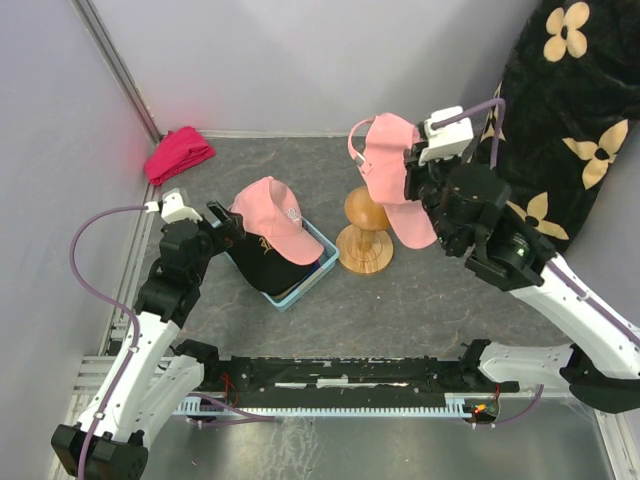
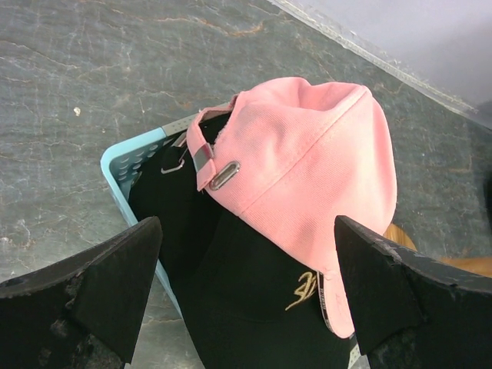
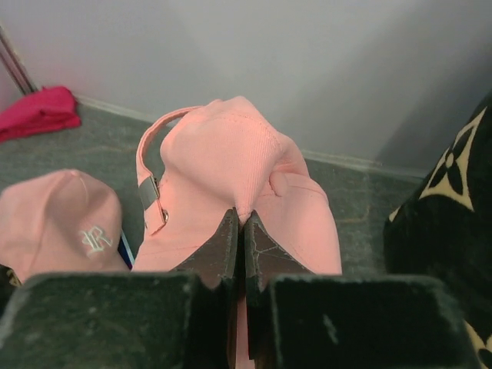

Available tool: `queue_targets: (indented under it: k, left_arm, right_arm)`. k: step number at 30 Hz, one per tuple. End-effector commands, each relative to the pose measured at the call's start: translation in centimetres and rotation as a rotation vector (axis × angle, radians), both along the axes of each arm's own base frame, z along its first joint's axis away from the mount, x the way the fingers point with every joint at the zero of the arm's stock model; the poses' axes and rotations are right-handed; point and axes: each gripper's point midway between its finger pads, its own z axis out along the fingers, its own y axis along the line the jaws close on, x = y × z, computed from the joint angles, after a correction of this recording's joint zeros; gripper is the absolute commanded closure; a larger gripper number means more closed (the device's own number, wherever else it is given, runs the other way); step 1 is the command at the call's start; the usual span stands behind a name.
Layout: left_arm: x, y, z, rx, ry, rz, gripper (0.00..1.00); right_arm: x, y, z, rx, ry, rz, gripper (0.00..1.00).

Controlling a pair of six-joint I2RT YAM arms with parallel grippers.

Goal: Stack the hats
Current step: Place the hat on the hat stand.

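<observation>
Light pink hat is hanging from my right gripper, which is reaching over the far right part of the table. In the right wrist view my two fingers are pressing tightly together with no gap, and they are pinching a fold of this hat's fabric near its crown. Its back strap with a metal buckle is curving out on the left side. From above, its brim is pointing toward the near edge and is partly covering the wooden stand; whether they are touching, I cannot tell.

Two more hats are sitting in the blue basket, left of the stand. The second pink hat is lying on top of the black hat, and its white embroidered letter is showing in the right wrist view. The black hat is showing gold embroidery in the left wrist view.

My left gripper is hovering just beside the basket on its left. Its jaws are standing wide apart and are holding nothing; both hats are showing between the fingers, further off.

A red cloth bundle is lying in the far left corner, and a black cloth with pale flowers is hanging at the right.
</observation>
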Motion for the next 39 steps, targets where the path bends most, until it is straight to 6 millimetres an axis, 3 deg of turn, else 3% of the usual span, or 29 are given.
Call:
queue_targets:
  k: [1,6,15,25,39]
  left_arm:
    - [0.4,-0.6,1.9,-0.036,-0.057,-0.025,0.01]
    - [0.3,-0.8,2.2,-0.025,-0.059,-0.043,0.01]
    - [-0.1,-1.8,4.8,-0.046,-0.105,-0.108,0.01]
    - [0.8,-5.3,5.4,-0.126,-0.108,-0.263,0.01]
    - [2.4,-11.4,5.2,-0.147,-0.080,-0.421,0.02]
  right_arm:
    - [0.7,-0.9,-1.8,-0.032,0.013,-0.073,0.95]
    - [1.8,-0.1,-5.1,-0.061,0.066,-0.082,0.95]
    - [3.0,0.9,-10.3,-0.079,0.150,-0.073,0.96]
    - [3.2,3.9,-12.4,-0.040,0.215,0.025,0.96]
    - [4.5,6.0,-16.2,-0.052,0.282,0.022,0.96]
